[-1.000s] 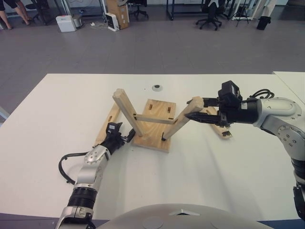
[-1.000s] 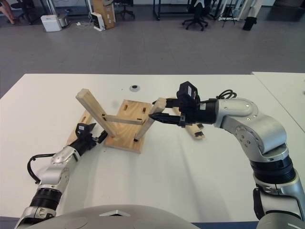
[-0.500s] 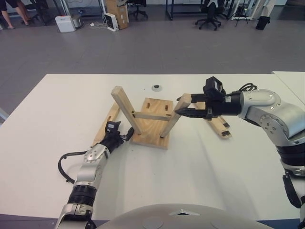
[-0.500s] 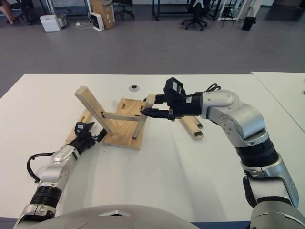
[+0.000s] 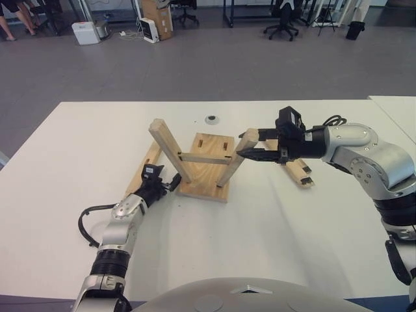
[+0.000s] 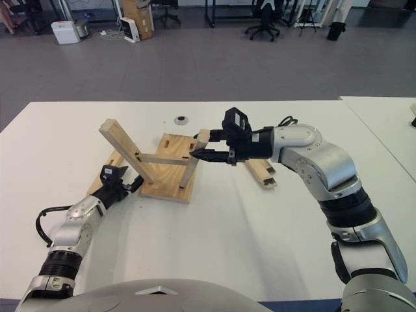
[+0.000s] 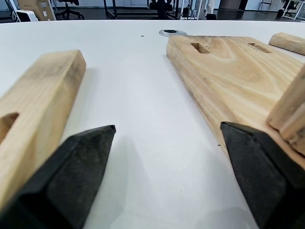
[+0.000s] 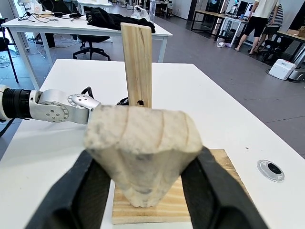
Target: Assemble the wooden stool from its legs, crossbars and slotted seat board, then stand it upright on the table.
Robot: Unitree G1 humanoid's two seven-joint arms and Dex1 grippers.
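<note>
Slotted seat board (image 5: 203, 181) flat on table (image 5: 273, 247), centre. Two legs seated in it, leaning apart: left leg (image 5: 168, 148), right leg (image 5: 231, 170), joined by a crossbar (image 5: 203, 158).

Right end effector (image 5: 244, 152) clenched around the upper end of the right leg, arm level above the table.

Left end effector (image 7: 167, 128) low on the table, fingers spread and grasping nothing, between the board's near-left corner and a loose leg (image 5: 151, 159) lying flat.

Another loose leg (image 5: 296, 170) lies under the right arm.
</note>
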